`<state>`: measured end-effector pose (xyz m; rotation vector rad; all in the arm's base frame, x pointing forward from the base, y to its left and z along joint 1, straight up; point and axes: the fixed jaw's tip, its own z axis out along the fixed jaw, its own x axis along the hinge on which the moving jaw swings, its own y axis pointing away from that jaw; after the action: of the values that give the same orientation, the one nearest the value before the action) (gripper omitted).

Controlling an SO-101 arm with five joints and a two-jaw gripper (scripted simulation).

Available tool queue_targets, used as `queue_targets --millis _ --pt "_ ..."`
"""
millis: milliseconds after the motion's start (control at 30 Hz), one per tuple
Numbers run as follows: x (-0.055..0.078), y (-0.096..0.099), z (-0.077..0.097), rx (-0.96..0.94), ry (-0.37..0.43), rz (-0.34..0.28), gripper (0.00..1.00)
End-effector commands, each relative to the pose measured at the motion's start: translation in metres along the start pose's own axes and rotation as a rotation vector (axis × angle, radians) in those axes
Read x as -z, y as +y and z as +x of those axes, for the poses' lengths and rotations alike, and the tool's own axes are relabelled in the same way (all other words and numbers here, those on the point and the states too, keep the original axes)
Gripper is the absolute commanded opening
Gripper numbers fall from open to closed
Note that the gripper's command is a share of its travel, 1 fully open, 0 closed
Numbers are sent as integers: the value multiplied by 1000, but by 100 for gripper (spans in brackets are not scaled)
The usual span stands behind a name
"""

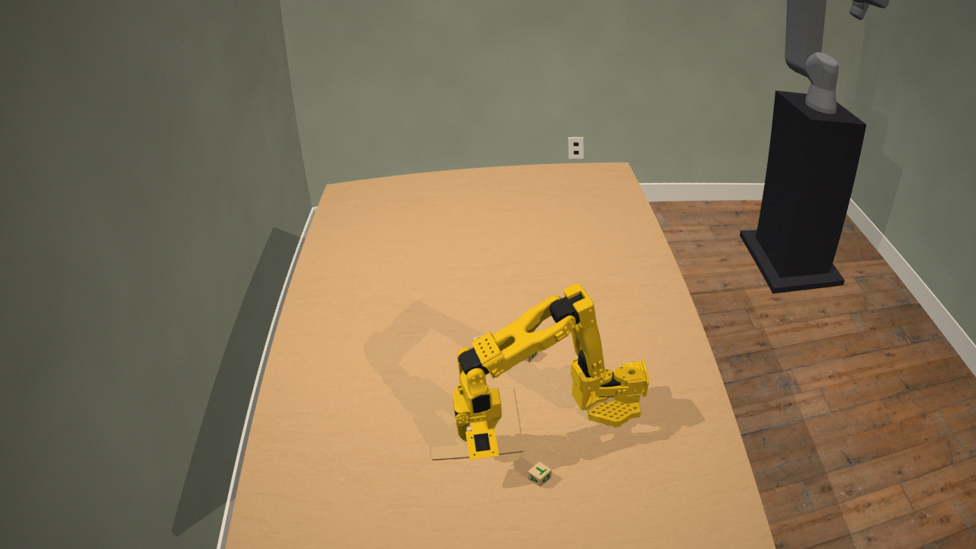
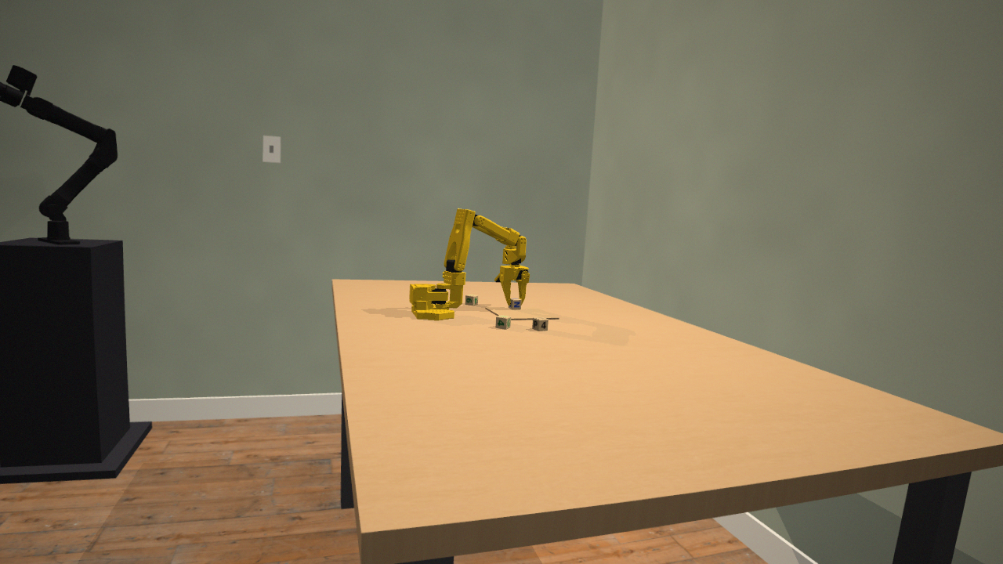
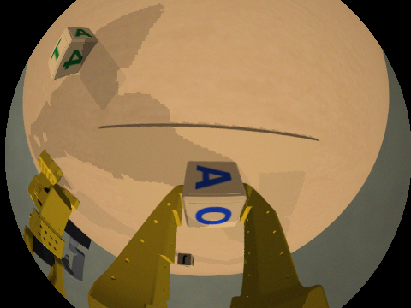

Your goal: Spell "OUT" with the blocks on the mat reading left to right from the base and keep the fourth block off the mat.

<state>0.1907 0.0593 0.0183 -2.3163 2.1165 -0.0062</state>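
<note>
While the pincer [image 1: 477,447] [image 2: 515,302] [image 3: 214,205] pinches the O block [image 2: 515,304] [image 3: 214,197] over the mat [image 1: 510,409] [image 3: 282,150], probably for placing as first letter, the T block [image 1: 540,472] [image 2: 502,322] [image 3: 70,56] waits off the mat.

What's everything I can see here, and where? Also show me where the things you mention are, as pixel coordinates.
Blue-lettered cube block [image 2: 515,304] [image 3: 214,192]: 1, pale, held
Green-lettered cube blocks: 2, pale, beside mat [image 1: 540,473] [image 2: 472,300] [image 3: 70,56] and nearer base [image 1: 532,357] [image 2: 502,322]
Black-marked cube block [image 2: 540,324]: 1, pale, beyond mat
Thin square mat [image 1: 508,437] [image 3: 244,145]: 1, tan, on table
Wooden table [image 1: 409,239] [image 2: 631,392] [image 3: 240,85]: 1, tan, centre
Plank floor [image 1: 805,382] [image 2: 210,483]: 1, brown, below
Walls: several, grey-green, around
Skirting: white, wall foot
Wall plates: 2, pale, walls
Pedestal [image 1: 805,204] [image 2: 48,350]: 1, black, floor
Second arm [image 1: 822,81] [image 2: 94,150]: 1, grey, pedestal
Arm [image 1: 525,334] [image 2: 459,241]: 1, yellow-black, table
End effector [image 1: 477,423] [image 2: 515,304] [image 3: 214,210]: 1, yellow, shut on blue-lettered block
</note>
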Motion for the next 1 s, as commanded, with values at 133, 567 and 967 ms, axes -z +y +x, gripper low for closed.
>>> queue_targets --millis 133,567,967 --pt "11 -9 -3 1 -17 72 14" --pt "11 -9 -3 1 -17 72 22" --pt "11 -9 -3 1 -17 72 32"
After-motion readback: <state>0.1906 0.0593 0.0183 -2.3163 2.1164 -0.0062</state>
